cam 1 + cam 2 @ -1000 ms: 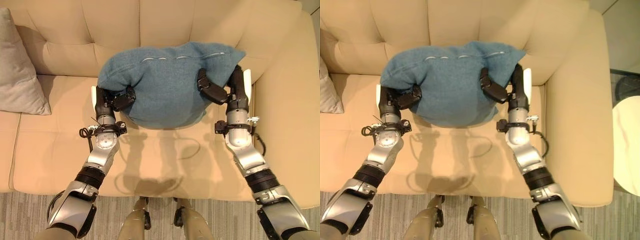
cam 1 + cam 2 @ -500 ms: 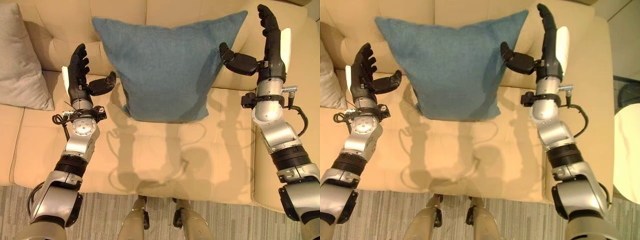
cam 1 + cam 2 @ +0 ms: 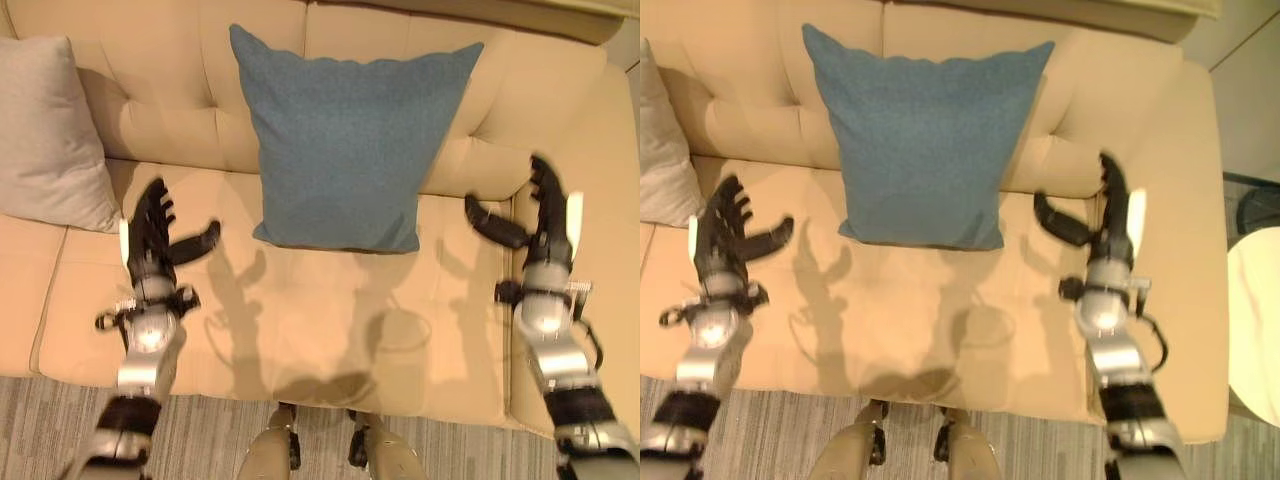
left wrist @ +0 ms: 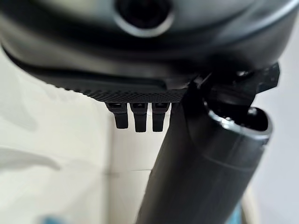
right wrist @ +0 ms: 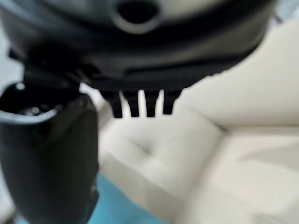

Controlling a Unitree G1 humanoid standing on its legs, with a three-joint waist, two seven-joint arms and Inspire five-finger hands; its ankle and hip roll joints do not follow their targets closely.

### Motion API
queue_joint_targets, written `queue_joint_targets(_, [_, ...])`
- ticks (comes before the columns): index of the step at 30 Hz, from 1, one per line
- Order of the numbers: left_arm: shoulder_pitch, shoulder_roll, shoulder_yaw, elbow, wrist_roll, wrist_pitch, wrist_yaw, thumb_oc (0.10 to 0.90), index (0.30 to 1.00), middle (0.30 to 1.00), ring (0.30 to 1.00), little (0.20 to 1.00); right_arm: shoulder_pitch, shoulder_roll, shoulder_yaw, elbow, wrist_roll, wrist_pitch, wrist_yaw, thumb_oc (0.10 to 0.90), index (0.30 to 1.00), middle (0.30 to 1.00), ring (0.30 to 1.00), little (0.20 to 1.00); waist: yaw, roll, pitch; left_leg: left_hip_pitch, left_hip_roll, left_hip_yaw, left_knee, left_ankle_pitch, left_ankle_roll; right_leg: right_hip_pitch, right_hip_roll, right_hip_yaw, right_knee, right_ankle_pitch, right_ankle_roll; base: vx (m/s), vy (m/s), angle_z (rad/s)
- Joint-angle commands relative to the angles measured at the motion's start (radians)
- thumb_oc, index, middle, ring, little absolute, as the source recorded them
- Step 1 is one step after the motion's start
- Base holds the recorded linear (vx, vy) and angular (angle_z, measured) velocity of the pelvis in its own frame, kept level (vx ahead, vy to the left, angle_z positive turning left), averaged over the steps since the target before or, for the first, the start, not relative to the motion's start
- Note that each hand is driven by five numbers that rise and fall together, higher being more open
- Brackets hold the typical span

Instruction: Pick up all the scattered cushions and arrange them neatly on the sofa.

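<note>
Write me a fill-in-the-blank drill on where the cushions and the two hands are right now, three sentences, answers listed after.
1. The blue cushion stands propped against the sofa's ____.
2. The grey cushion sits on the robot's ____ side of the blue one.
3. The left hand and the right hand are both ____, holding nothing, above the sofa seat.

Missing words: backrest; left; open

cushion (image 3: 345, 150) upright on sofa (image 3: 330, 330) – second cushion (image 3: 50, 130) left | hands apart

Warm overhead light, soft shadows, perhaps motion-blurred.
</note>
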Motion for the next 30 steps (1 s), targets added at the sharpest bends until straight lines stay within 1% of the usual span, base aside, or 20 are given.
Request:
queue_joint_targets(1, [0.007, 0.008, 0.062, 0.032, 0.077, -0.041, -0.036, 0.8, 0.9, 0.9, 0.9, 0.9, 0.012, -0.011, -0.056, 0.011, -0.052, -0.071, 0.016, 0.8, 0.9, 0.9, 0.9, 0.9, 0.0, -0.015, -0.156, 0.026, -0.017, -0.002, -0.009, -0.094, -0.01, 0.021, -0.029, -0.008, 0.011, -0.042, 0.097, 0.09, 0.002, 0.04])
queue_joint_targets(2, [0.088, -0.014, 0.074, 0.071, 0.114, -0.021, -0.06, 0.8, 0.9, 0.9, 0.9, 0.9, 0.092, 0.015, -0.073, 0.045, -0.073, -0.06, 0.046, 0.8, 0.9, 0.9, 0.9, 0.9, 0.0, -0.011, -0.159, 0.061, -0.016, 0.002, -0.009, -0.1, -0.008, 0.053, -0.028, -0.009, 0.008, -0.049, 0.098, 0.07, 0.011, 0.0])
queue_joint_targets(5, [0.19, -0.04, 0.084, 0.148, 0.16, 0.013, -0.096, 0.8, 0.9, 0.9, 0.9, 0.9, 0.183, 0.052, -0.082, 0.112, -0.094, -0.043, 0.075, 0.8, 0.9, 0.9, 0.9, 0.9, 0.0, -0.008, -0.174, 0.104, -0.016, 0.005, -0.009, -0.108, -0.006, 0.094, -0.026, -0.009, 0.005, -0.055, 0.101, 0.06, 0.02, 0.05])
queue_joint_targets(8, [0.257, -0.074, 0.085, 0.233, 0.193, 0.044, -0.114, 0.8, 0.9, 0.9, 0.9, 0.9, 0.227, 0.088, -0.076, 0.181, -0.091, -0.036, 0.096, 0.8, 0.9, 0.9, 0.9, 0.9, 0.0, -0.004, -0.188, 0.139, -0.017, 0.008, -0.009, -0.118, -0.001, 0.122, -0.024, -0.004, 0.007, -0.059, 0.103, 0.03, 0.032, -0.03])
queue_joint_targets(9, [0.258, -0.074, 0.085, 0.233, 0.193, 0.043, -0.115, 0.8, 0.9, 0.9, 0.9, 0.9, 0.228, 0.088, -0.075, 0.182, -0.091, -0.036, 0.095, 0.8, 0.9, 0.9, 0.9, 0.9, 0.0, -0.004, -0.186, 0.142, -0.017, 0.009, -0.009, -0.118, -0.001, 0.125, -0.024, -0.003, 0.006, -0.059, 0.104, 0.03, 0.04, -0.14])
queue_joint_targets(10, [0.287, -0.104, 0.074, 0.331, 0.216, 0.061, -0.127, 0.8, 0.9, 0.9, 0.9, 0.9, 0.247, 0.118, -0.065, 0.24, -0.075, -0.031, 0.114, 0.8, 0.9, 0.9, 0.9, 0.9, 0.001, -0.006, -0.194, 0.172, -0.018, 0.014, -0.009, -0.129, 0.003, 0.15, -0.021, 0.009, 0.007, -0.062, 0.105, 0.03, 0.047, -0.21])
queue_joint_targets(11, [0.296, -0.117, 0.066, 0.359, 0.221, 0.071, -0.135, 0.8, 0.9, 0.9, 0.9, 0.9, 0.246, 0.122, -0.053, 0.263, -0.082, -0.029, 0.118, 0.8, 0.9, 0.9, 0.9, 0.9, 0.002, -0.007, -0.197, 0.182, -0.019, 0.017, -0.009, -0.132, 0.005, 0.159, -0.021, 0.011, 0.007, -0.064, 0.105, 0.03, 0.047, -0.21])
queue_joint_targets(12, [0.296, -0.117, 0.066, 0.359, 0.221, 0.07, -0.135, 0.8, 0.9, 0.9, 0.9, 0.9, 0.245, 0.122, -0.053, 0.264, -0.082, -0.029, 0.118, 0.8, 0.9, 0.9, 0.9, 0.9, 0.003, -0.007, -0.196, 0.184, -0.019, 0.018, -0.009, -0.133, 0.005, 0.16, -0.02, 0.012, 0.007, -0.064, 0.105, 0.01, 0.036, -0.22])
queue_joint_targets(13, [0.299, -0.124, 0.055, 0.403, 0.243, 0.078, -0.136, 0.8, 0.9, 0.9, 0.9, 0.9, 0.247, 0.133, -0.042, 0.294, -0.08, -0.025, 0.125, 0.8, 0.9, 0.9, 0.9, 0.9, 0.002, -0.008, -0.201, 0.198, -0.022, 0.02, -0.009, -0.136, 0.007, 0.168, -0.019, 0.017, 0.008, -0.064, 0.106, 0.01, 0.041, -0.22])
queue_joint_targets(14, [0.302, -0.133, 0.041, 0.453, 0.262, 0.082, -0.138, 0.8, 0.9, 0.9, 0.9, 0.9, 0.248, 0.14, -0.031, 0.333, -0.073, -0.025, 0.13, 0.8, 0.9, 0.9, 0.9, 0.9, 0.004, -0.01, -0.201, 0.213, -0.024, 0.024, -0.005, -0.144, 0.009, 0.181, -0.018, 0.025, 0.008, -0.067, 0.106, 0.0, 0.082, -0.24])
queue_joint_targets(15, [0.295, -0.154, 0.023, 0.552, 0.295, 0.095, -0.133, 0.8, 0.9, 0.9, 0.9, 0.9, 0.243, 0.153, -0.009, 0.402, -0.077, -0.024, 0.128, 0.8, 0.9, 0.9, 0.9, 0.9, 0.006, -0.014, -0.203, 0.234, -0.026, 0.031, 0.006, -0.16, 0.015, 0.199, -0.019, 0.034, 0.011, -0.071, 0.108, 0.0, 0.062, -0.22])
queue_joint_targets(16, [0.295, -0.154, 0.023, 0.552, 0.295, 0.095, -0.133, 0.8, 0.9, 0.9, 0.9, 0.9, 0.243, 0.153, -0.009, 0.402, -0.077, -0.024, 0.128, 0.8, 0.9, 0.9, 0.9, 0.9, 0.006, -0.014, -0.202, 0.235, -0.026, 0.031, 0.006, -0.16, 0.014, 0.2, -0.019, 0.034, 0.011, -0.071, 0.108, -0.02, 0.096, -0.29])
queue_joint_targets(17, [0.285, -0.177, 0.004, 0.651, 0.314, 0.106, -0.132, 0.8, 0.9, 0.9, 0.9, 0.9, 0.23, 0.166, 0.012, 0.479, -0.066, -0.021, 0.127, 0.8, 0.9, 0.9, 0.9, 0.9, 0.008, -0.016, -0.202, 0.253, -0.029, 0.032, 0.023, -0.175, 0.021, 0.214, -0.019, 0.045, 0.021, -0.074, 0.109, -0.02, 0.076, -0.27])
queue_joint_targets(19, [0.266, -0.196, -0.02, 0.755, 0.335, 0.114, -0.126, 0.8, 0.9, 0.9, 0.9, 0.9, 0.219, 0.179, 0.05, 0.58, -0.087, -0.007, 0.128, 0.8, 0.9, 0.9, 0.9, 0.9, 0.013, -0.018, -0.198, 0.274, -0.035, 0.027, 0.025, -0.182, 0.029, 0.222, -0.023, 0.054, 0.044, -0.078, 0.111, -0.04, 0.107, -0.28])
queue_joint_targets(21, [0.261, -0.2, -0.024, 0.78, 0.34, 0.116, -0.126, 0.8, 0.9, 0.9, 0.9, 0.9, 0.214, 0.181, 0.058, 0.609, -0.093, -0.005, 0.128, 0.8, 0.9, 0.9, 0.9, 0.9, 0.014, -0.018, -0.194, 0.281, -0.037, 0.025, 0.02, -0.182, 0.031, 0.221, -0.024, 0.057, 0.056, -0.079, 0.113, -0.06, 0.069, -0.21])
queue_joint_targets(23, [0.246, -0.203, -0.033, 0.825, 0.35, 0.122, -0.122, 0.8, 0.9, 0.9, 0.9, 0.9, 0.197, 0.186, 0.072, 0.684, -0.1, 0.004, 0.126, 0.8, 0.9, 0.9, 0.9, 0.9, 0.019, -0.015, -0.179, 0.288, -0.041, 0.021, 0.016, -0.179, 0.042, 0.206, -0.032, 0.06, 0.115, -0.088, 0.118, -0.11, 0.074, -0.04])
queue_joint_targets(24, [0.245, -0.203, -0.033, 0.826, 0.35, 0.121, -0.122, 0.8, 0.9, 0.9, 0.9, 0.9, 0.196, 0.186, 0.072, 0.685, -0.099, 0.004, 0.126, 0.8, 0.9, 0.9, 0.9, 0.9, 0.019, -0.015, -0.178, 0.289, -0.042, 0.021, 0.015, -0.179, 0.042, 0.205, -0.032, 0.061, 0.117, -0.089, 0.118, -0.13, 0.047, -0.11])
queue_joint_targets(25, [0.236, -0.2, -0.035, 0.842, 0.352, 0.125, -0.116, 0.8, 0.9, 0.9, 0.9, 0.9, 0.184, 0.187, 0.081, 0.702, -0.103, 0.009, 0.122, 0.8, 0.9, 0.9, 0.9, 0.9, 0.018, -0.012, -0.162, 0.288, -0.04, 0.022, 0.016, -0.173, 0.046, 0.184, -0.039, 0.059, 0.164, -0.092, 0.121, -0.22, 0.023, -0.18])
queue_joint_targets(26, [0.216, -0.191, -0.037, 0.851, 0.346, 0.123, -0.113, 0.8, 0.9, 0.9, 0.9, 0.9, 0.167, 0.197, 0.092, 0.725, -0.101, 0.014, 0.123, 0.8, 0.9, 0.9, 0.9, 0.9, 0.016, -0.011, -0.13, 0.282, -0.036, 0.013, 0.023, -0.166, 0.052, 0.152, -0.044, 0.071, 0.236, -0.098, 0.126, -0.3, 0.029, -0.21])
queue_joint_targets(30, [0.165, -0.176, -0.071, 0.848, 0.366, 0.128, -0.094, 0.8, 0.9, 0.9, 0.9, 0.9, 0.155, 0.218, 0.115, 0.804, -0.092, 0.019, 0.129, 0.8, 0.9, 0.9, 0.9, 0.9, 0.011, -0.004, -0.125, 0.246, -0.031, -0.008, 0.037, -0.141, 0.064, 0.156, -0.016, 0.114, 0.367, -0.163, 0.102, -0.22, 0.002, 0.02])
